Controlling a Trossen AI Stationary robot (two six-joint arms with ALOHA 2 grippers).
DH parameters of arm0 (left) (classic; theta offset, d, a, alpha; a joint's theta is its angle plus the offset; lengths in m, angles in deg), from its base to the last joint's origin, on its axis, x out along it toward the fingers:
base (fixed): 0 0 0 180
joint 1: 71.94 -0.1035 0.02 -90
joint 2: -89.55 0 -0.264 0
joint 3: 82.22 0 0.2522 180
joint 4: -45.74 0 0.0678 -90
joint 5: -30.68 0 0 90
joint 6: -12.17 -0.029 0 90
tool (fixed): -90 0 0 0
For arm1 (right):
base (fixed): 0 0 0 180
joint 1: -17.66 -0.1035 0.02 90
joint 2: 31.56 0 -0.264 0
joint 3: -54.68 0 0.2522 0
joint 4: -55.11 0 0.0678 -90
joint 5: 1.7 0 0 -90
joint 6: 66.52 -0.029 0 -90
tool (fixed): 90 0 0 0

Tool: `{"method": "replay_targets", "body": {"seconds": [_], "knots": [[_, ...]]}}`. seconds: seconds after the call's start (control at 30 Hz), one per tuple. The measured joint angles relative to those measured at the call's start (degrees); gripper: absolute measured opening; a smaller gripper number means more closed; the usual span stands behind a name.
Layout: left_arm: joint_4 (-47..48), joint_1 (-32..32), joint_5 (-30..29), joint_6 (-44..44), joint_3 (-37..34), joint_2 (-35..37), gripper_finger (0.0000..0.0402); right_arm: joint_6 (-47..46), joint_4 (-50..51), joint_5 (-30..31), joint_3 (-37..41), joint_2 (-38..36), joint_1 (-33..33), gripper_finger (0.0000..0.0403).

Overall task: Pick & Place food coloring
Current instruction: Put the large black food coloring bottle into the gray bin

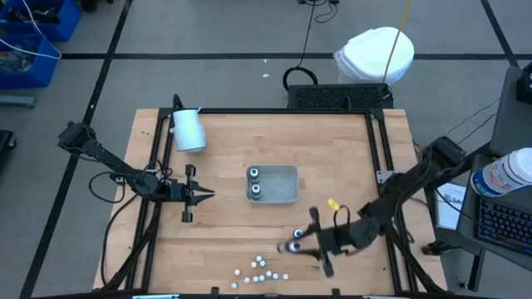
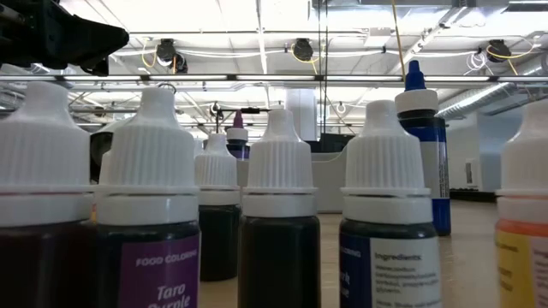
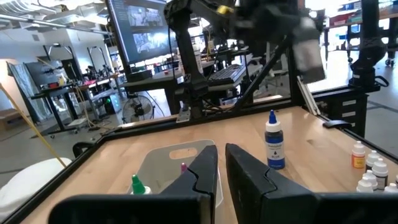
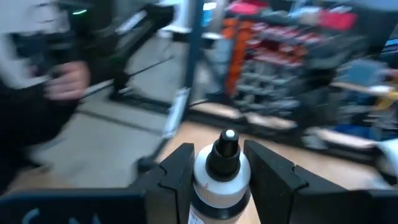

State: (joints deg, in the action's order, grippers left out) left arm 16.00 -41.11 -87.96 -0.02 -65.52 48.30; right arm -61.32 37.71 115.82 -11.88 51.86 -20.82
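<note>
Food coloring bottle (image 4: 221, 177), black cap, white label, clamped between my right gripper (image 1: 293, 247) fingers. Grip sits high near neck; bottle may tilt, drop among small white-capped bottles (image 1: 262, 272). Left gripper (image 1: 203, 195) closed, empty, left of pale grey rectangular tray (image 1: 287, 186).

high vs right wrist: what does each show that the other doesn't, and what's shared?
Only the high view: the pale grey rectangular tray holding two dark round bottles, the scattered tiny white bottles near the table's front edge, the large white cylinder, and the waiting left gripper left of the tray.

Only the right wrist view: the fingers clamped on either side of a white bottle with a black cap, and a blurred person behind the table.

Both: the right gripper and the light wooden table.
</note>
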Motion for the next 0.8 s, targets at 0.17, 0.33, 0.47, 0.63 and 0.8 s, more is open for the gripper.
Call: {"method": "replay_targets", "body": {"seconds": [0.17,0.33,0.47,0.63,0.8], "knots": [[0.07,0.01,0.0,0.47,0.0,0.01,0.0042,1.97,0.11,4.01,-0.01,-2.87,7.67,0.0117],[1.03,0.01,0.02,2.38,0.02,0.0,0.0042,0.72,2.15,0.44,-0.01,-3.0,18.09,0.0117],[1.99,0.02,0.02,3.25,0.02,0.01,0.0042,-3.5,5.77,-3.36,0.03,-1.27,25.95,0.0115],[3.61,0.01,0.01,3.37,0.02,0.01,0.0042,-7.05,7.84,-6.69,0.03,2.31,31.44,0.0118],[4.0,0.0,0.02,3.15,0.02,0.0,0.0042,-8.85,5.57,-9.74,0.03,5.53,34.37,0.0115]]}}
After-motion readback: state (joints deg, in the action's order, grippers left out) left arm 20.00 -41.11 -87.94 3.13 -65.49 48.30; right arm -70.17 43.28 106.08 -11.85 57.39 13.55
